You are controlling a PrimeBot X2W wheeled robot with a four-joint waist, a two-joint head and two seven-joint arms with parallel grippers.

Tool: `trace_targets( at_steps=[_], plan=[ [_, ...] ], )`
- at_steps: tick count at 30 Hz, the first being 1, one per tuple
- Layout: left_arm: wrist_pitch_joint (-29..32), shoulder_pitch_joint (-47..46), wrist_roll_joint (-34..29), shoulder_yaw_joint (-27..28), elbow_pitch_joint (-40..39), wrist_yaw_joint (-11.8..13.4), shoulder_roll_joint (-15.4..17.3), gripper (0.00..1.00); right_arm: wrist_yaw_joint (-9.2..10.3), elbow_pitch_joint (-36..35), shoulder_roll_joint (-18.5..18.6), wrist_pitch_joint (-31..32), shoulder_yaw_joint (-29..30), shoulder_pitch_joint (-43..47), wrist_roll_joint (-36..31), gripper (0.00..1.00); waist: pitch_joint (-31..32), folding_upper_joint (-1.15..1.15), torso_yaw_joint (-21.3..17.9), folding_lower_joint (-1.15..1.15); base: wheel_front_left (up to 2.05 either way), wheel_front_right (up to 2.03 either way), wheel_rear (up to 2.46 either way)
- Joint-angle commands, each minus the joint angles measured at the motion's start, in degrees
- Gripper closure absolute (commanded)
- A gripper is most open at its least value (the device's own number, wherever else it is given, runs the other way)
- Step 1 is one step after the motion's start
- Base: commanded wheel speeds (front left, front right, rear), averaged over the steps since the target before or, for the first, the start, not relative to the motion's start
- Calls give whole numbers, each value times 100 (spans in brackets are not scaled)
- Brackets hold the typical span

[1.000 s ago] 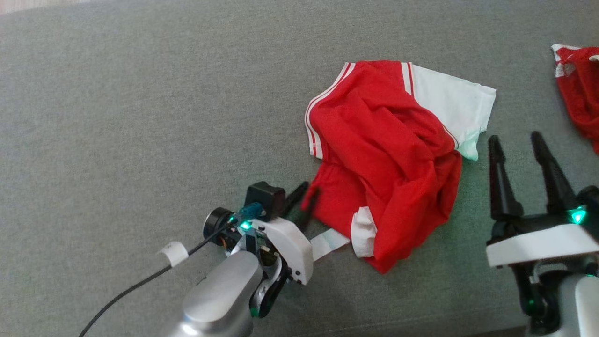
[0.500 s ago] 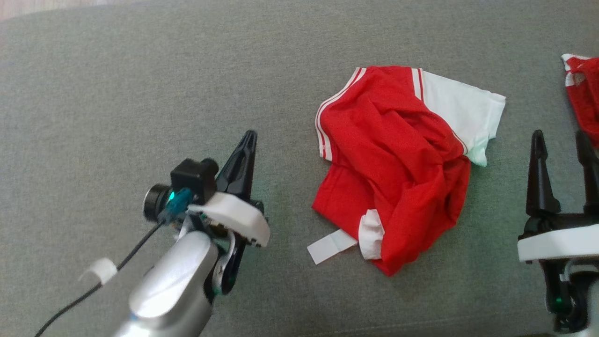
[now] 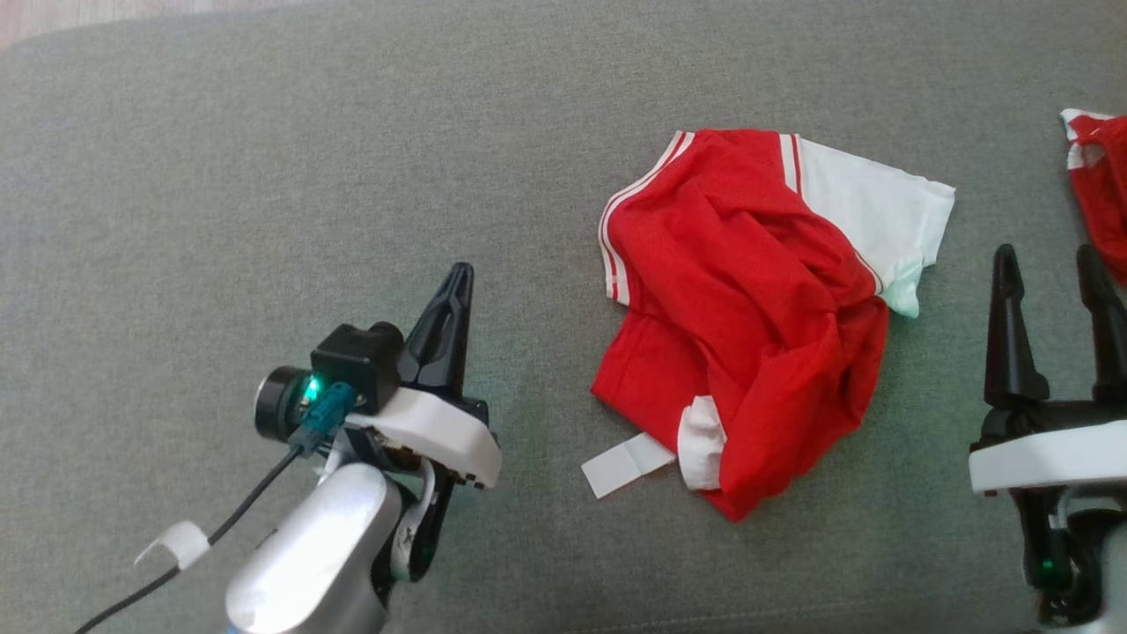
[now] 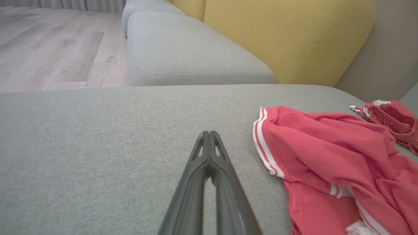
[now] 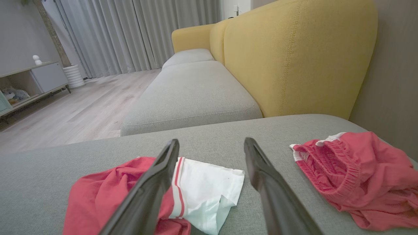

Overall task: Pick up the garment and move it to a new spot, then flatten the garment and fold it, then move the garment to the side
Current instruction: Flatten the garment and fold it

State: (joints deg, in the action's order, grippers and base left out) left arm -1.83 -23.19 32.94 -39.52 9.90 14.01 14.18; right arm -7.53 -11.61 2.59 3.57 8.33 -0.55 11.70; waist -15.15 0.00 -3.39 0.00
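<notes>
**Crumpled red garment (image 3: 748, 326) between two robot pincers on a grey sofa seat (image 3: 264, 176)**

The left pincer (image 3: 458, 275) has its two dark fingers pressed together, holding nothing, over bare seat fabric. The garment, red with white stripes and a white sleeve, lies bunched to this pincer's right, well apart from it. It is just to the left of the right pincer (image 3: 1046, 260), whose fingers stand spread and empty. A white tag (image 3: 625, 462) pokes from the garment's near edge. A second red garment (image 3: 1101, 194) lies ahead and right of the right pincer.
</notes>
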Motion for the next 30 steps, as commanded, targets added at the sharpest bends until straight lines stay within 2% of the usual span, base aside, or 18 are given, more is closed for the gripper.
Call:
trace_targets(
  at_steps=[1,2,3,4,9,18,23,30],
  plan=[
    [-29,-123,-70,192,-222,45,146,100,4,-206,29,27,-131,-45,40,0,11,0,1,0,0,0,0],
    [-77,-144,-150,198,-243,88,199,100,4,-199,29,33,-144,-40,45,0,17,0,4,0,0,0,0],
    [-146,-161,-232,218,-264,148,244,27,4,-192,29,38,-153,-34,52,0,25,0,11,0,0,0,0],
    [-234,-182,-351,232,-279,227,305,0,4,-186,29,40,-159,-26,45,0,40,0,17,0,0,0,0],
    [-800,-105,-642,513,-428,538,611,0,4,-195,29,68,-229,3,24,0,106,0,83,0,0,0,0],
    [-1233,651,-370,1570,-718,1021,1157,0,4,-264,29,202,-415,64,-90,0,234,0,260,0,0,0,0],
    [-1119,1185,-119,1843,-915,1121,1412,0,4,-296,29,288,-552,108,-163,0,295,0,295,0,0,0,0],
    [-860,1443,-3,1840,-1203,1161,1547,0,4,-335,29,335,-591,139,-164,0,310,0,320,0,0,0,0]
  ],
)
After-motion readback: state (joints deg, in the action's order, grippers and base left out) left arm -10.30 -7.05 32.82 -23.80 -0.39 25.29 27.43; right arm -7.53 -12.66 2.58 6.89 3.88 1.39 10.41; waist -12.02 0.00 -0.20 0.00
